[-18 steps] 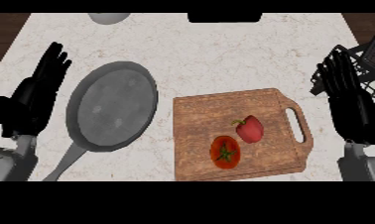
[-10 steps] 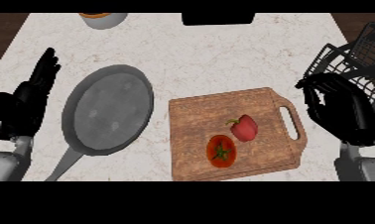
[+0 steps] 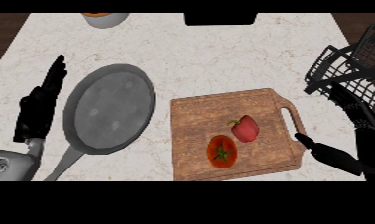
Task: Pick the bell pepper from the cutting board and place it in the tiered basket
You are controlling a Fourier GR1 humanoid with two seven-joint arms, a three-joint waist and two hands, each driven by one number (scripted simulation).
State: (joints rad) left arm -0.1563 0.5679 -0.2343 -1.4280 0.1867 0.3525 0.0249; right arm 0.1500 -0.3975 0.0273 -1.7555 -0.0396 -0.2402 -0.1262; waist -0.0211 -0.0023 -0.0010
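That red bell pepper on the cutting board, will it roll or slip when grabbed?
The bell pepper looks rounded and seems to lie on its side, so a nudge may roll it across the flat cutting board. Its skin looks smooth, so probably slippery. A push could bump the tomato beside it.

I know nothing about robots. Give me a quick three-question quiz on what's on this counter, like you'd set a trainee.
1. Multiple choice: what lies beside the pepper on the board?
A) a tomato
B) a lemon
C) an egg
2. True or false: the pan lies left of the board, without touching it.
3. Short answer: which hand is nearer the pepper?

Key
1. A
2. True
3. The right hand, by the board's handle. The left hand is on the far side of the pan.
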